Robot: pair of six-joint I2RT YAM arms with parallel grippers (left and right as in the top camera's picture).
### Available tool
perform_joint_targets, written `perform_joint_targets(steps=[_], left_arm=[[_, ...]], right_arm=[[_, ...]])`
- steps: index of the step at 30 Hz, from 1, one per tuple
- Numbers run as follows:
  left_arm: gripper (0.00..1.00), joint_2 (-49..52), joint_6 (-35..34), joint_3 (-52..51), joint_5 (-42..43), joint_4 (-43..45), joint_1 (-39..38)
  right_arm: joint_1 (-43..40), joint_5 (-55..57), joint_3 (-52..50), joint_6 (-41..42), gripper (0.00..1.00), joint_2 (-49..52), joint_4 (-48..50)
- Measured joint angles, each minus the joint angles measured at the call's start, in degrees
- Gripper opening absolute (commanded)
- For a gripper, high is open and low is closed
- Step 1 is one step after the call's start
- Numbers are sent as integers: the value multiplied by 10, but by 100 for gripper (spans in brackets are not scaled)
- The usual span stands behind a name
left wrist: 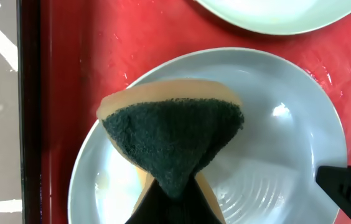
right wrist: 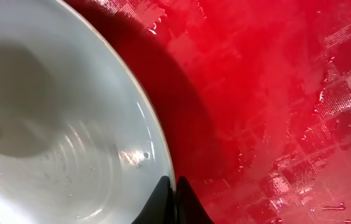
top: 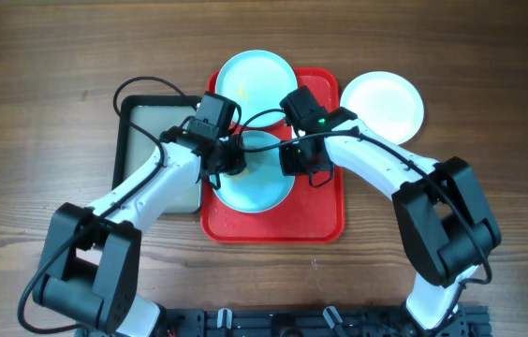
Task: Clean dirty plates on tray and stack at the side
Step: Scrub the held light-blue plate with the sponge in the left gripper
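Left gripper [left wrist: 174,202]: jaws closed on one sponge [left wrist: 172,134], dark green scouring face over tan foam, pinched into a wedge and resting on the inside of the centre plate [left wrist: 287,143], a pale mint, round, glossy shallow plate. Right gripper [right wrist: 174,202]: jaws drawn together over the right rim of the same plate, apparently gripping it; one black fingertip showed at that rim in the left wrist view. Plates counted: three, two mint and one white. The centre plate lay in the middle of the large red rectangular plastic tray [top: 325,215], directly under both grippers. The far plate [top: 255,75], also mint, sat at the tray's far edge, overlapping the rim. The white plate [top: 383,105] lay off the tray on the wooden table [top: 489,56], to the right. Trays counted: two; the smaller black-rimmed tray [top: 152,122] with grey inside lay just beside the red tray's left edge. Droplets and wet sheen were noted on the red tray floor. Both arms and a black cable crossed above the tray, covering part of the centre plate from overhead.
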Motion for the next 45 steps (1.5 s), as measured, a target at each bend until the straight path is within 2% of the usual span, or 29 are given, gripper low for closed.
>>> perform_joint_targets(steps=[8,23,32,39,45], left_arm=[[4,0,16,1,-2,-53,9],[4,67,22,21,5,-43,9],[4,79,22,27,53,-37,18],[4,83,19,28,72,-22,-13],[4,88,19,28,127,-3,-37]], right_arm=[[0,-2,0,0,5,0,0],[-3,-2,0,-4,4,3,3],[-9,-2,0,-32,4,3,2],[-9,-2,0,-32,4,3,2],[-9,-2,0,-32,4,3,2]])
